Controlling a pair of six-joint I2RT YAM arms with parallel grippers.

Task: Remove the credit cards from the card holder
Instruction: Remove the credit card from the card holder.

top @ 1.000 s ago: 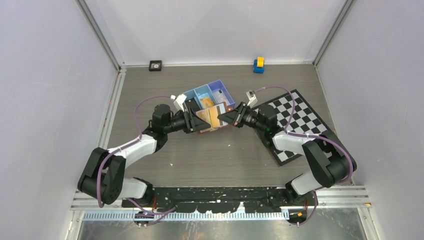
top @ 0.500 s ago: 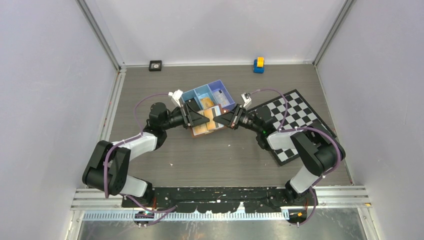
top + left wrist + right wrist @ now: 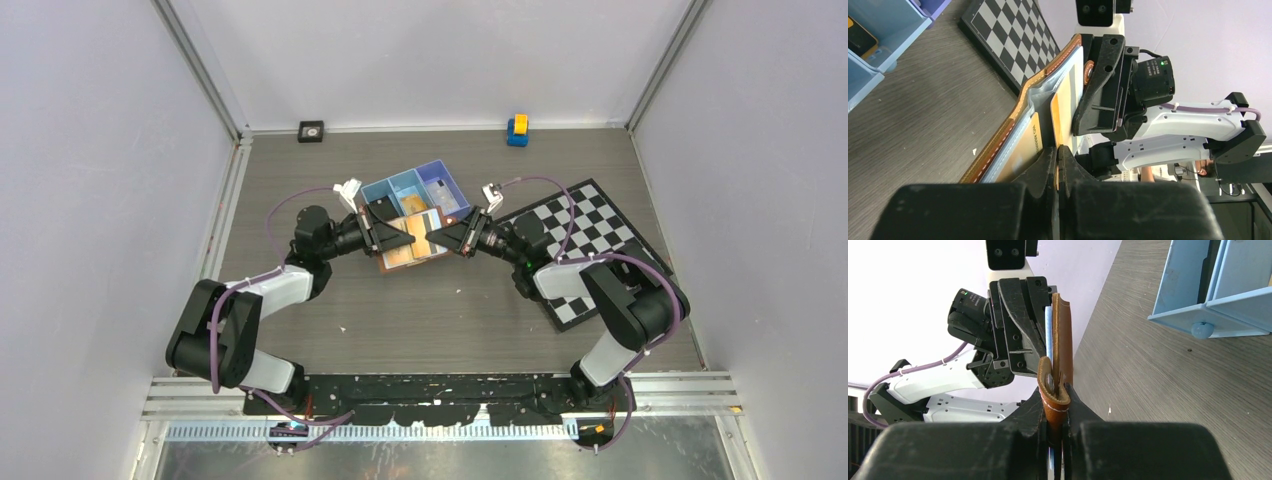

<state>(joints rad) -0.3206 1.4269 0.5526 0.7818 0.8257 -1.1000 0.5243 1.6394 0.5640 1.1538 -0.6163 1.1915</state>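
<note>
1. Card holder (image 3: 414,248) is open mid-scene, just near of the blue tray (image 3: 1183,285). It is held up well over the counter (image 3: 450,320), not touching. One arm on each side.
2. Right gripper (image 3: 1056,407): jaws clamped on the holder's brown edge at the strap fold.
3. Left gripper (image 3: 1057,156): jaws together, apparently pinching the edge of the orange card (image 3: 1064,107), going by left wrist view.
4. Second card (image 3: 1024,150) sits in a clear pocket, not gripped.
5. Handling (est.): cards are light, thin, stiff and slick. Pinch the flat faces at an exposed edge and pull straight along the pocket, no twist.
6. Holder looks soft and flexy. It needs a firm counter-hold on the opp. side or it drags along w/ the card.
7. Room: tray walls sit just far of the holder and could snag a far-ward pull. Chequered board (image 3: 600,235) is to the right, under the right arm.
8. Open counter lies near and left, so prob. the best pull dir. Gripper tips are close together, little slack btw them.
</note>
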